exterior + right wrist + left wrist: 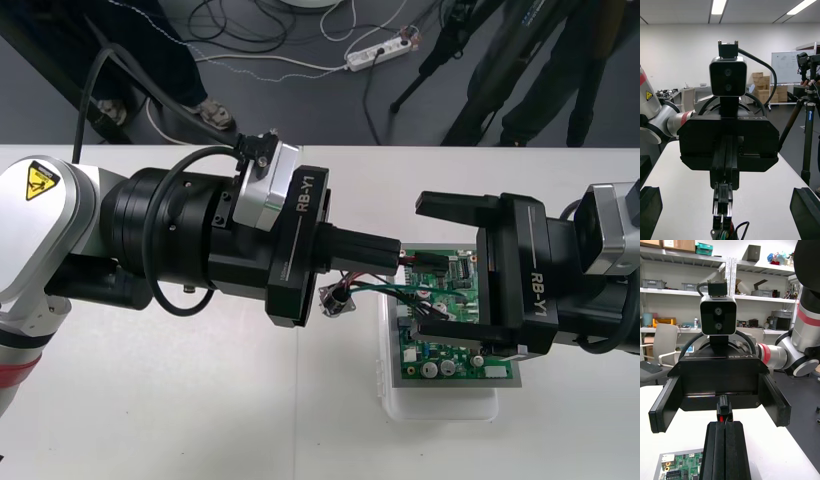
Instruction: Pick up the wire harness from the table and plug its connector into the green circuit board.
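My left gripper (pixel 400 257) reaches in from the left and is shut on the wires just behind the harness's small black plug (pixel 724 408), with a red wire showing at its fingertips. The plug (pixel 428 258) hangs over the far left corner of the green circuit board (pixel 450 345); I cannot tell if it touches. The wires (pixel 385 288) trail back to the round metal socket (pixel 336 300), which hangs beside the board's white base (pixel 440 405). My right gripper (pixel 420 265) faces the left one, open, its fingers (pixel 649 210) wide on both sides of the plug.
The board on its base sits at the middle right of the pale table (pixel 150 400). Both arms crowd the space above it. Beyond the table's far edge, cables and a power strip (pixel 378 52) lie on the dark floor.
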Robot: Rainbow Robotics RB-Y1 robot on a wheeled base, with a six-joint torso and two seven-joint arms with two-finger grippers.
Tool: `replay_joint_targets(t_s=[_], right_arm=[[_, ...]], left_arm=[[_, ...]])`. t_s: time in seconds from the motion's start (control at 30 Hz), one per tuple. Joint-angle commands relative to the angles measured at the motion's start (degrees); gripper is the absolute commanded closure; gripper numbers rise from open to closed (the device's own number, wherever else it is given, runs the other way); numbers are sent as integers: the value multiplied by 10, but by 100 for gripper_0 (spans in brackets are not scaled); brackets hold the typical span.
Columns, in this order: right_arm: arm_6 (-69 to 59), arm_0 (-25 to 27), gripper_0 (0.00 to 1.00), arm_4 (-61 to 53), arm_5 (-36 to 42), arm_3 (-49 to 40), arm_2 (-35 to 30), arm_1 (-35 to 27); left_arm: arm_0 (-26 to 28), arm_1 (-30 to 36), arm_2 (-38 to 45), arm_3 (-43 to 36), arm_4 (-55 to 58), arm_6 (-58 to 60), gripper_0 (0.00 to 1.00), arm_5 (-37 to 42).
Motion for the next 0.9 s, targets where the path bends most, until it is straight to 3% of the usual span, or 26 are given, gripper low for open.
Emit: replay_joint_targets(t_s=[0.03,0.27,0.9], right_arm=[[-2,0,0,-7,-5,-5,-6,-33],[-10,-4,0,9,-9,-5,-17,-52],[-150,-39,0,94,-118,-5,-96,-59]], left_arm=[[-14,7,-5,4,24,-53,100,-9],[2,20,2,5,27,-67,100,-9],[60,55,18,8,29,-96,100,-10]])
